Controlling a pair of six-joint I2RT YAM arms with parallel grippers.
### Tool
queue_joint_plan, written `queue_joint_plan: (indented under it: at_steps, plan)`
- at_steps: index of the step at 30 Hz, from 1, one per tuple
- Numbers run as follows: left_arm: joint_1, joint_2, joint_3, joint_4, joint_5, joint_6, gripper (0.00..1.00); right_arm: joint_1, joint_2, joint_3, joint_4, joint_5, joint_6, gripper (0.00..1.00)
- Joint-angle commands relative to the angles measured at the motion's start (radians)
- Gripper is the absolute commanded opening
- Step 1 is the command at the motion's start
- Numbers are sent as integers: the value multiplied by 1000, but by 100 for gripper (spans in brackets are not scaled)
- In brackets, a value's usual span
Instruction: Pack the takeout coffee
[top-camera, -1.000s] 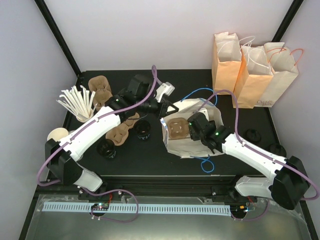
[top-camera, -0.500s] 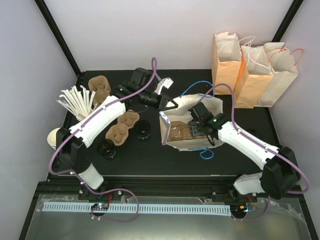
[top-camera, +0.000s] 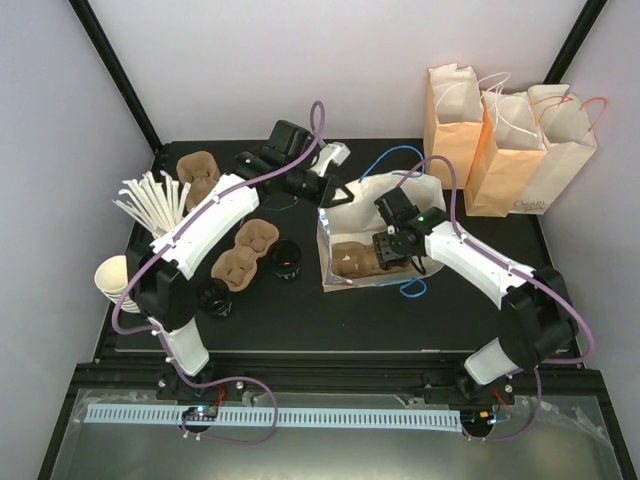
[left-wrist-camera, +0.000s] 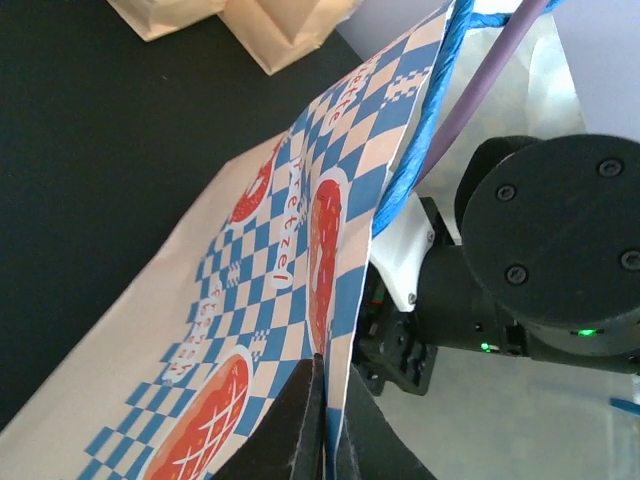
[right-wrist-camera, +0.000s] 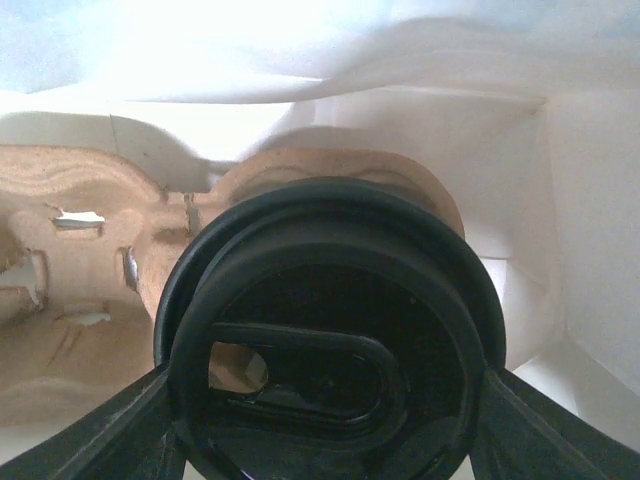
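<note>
The takeout coffee (right-wrist-camera: 325, 340), a small black cup with a round black lid, fills the right wrist view. My right gripper (right-wrist-camera: 325, 400) is shut on it, one finger on each side. It is inside the white-lined bag (top-camera: 400, 195), which stands upright, and is held over a brown pulp carrier (right-wrist-camera: 100, 280) in the bag. In the top view the right gripper (top-camera: 383, 252) reaches into the bag over the carrier (top-camera: 350, 258). My left gripper (top-camera: 335, 195) is shut on the bag's upper edge and holds the mouth open. The left wrist view shows its jaws (left-wrist-camera: 328, 400) pinching the blue checked bag wall (left-wrist-camera: 260, 260).
Two more black cups (top-camera: 285, 262) (top-camera: 213, 297) stand left of the bag, beside loose pulp carriers (top-camera: 245, 255) (top-camera: 200, 175). White stirrers (top-camera: 150, 205) and stacked cream cups (top-camera: 112, 278) are at the far left. Three upright paper bags (top-camera: 510, 140) stand at the back right.
My right gripper has carried the cup further into the bag. My left gripper has pulled the bag's upper edge back and up, and the mouth is wider open.
</note>
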Motion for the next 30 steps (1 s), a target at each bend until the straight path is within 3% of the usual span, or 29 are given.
queue_joint_plan:
  at_steps: [1, 12, 30]
  plan:
    - [1, 20, 87, 20, -71, 105, 4, -39, 104, -23, -82, -115, -20, 52]
    - [1, 30, 97, 56, -137, 165, 6, -55, 233, -34, -111, -135, -4, 51]
    - [1, -38, 27, 62, -162, 179, 6, -56, 210, -33, -108, -138, 11, 53]
